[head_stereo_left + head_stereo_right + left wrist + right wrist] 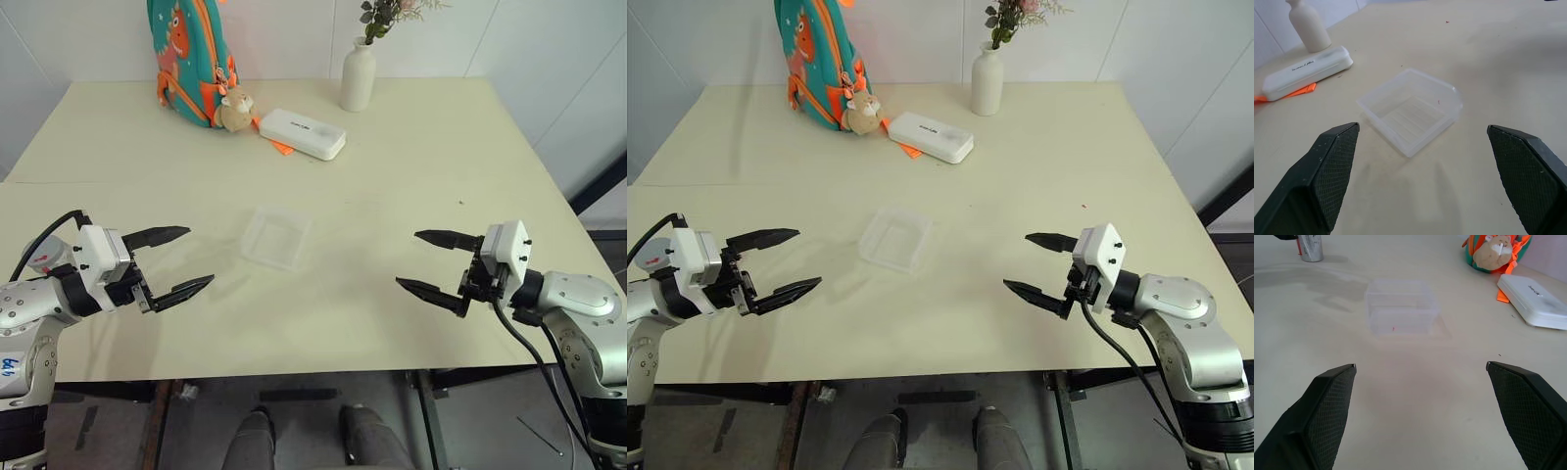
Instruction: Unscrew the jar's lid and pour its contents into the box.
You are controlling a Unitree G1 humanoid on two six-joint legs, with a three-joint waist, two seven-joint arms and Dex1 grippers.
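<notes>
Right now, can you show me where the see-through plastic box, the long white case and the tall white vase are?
Clear square plastic box [275, 238]: left eye view, on its floor.
Long white rectangular case [303, 133]: left eye view, on its lid.
Tall white vase [987, 84]: right eye view, on its belly.

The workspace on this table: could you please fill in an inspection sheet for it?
Surface: pale table, no spills seen.
Job's things: clear box mid-table, looks empty; jar upright beyond the box in the right wrist view, its top cut off, so lid cannot be judged.
Clutter: backpack, plush toy, white case, vase, all at the far edge.
Grippers: left gripper and right gripper open, holding nothing, either side of the box.
Cables: black cable at left arm, another at right.
Surroundings: white wall.
</notes>
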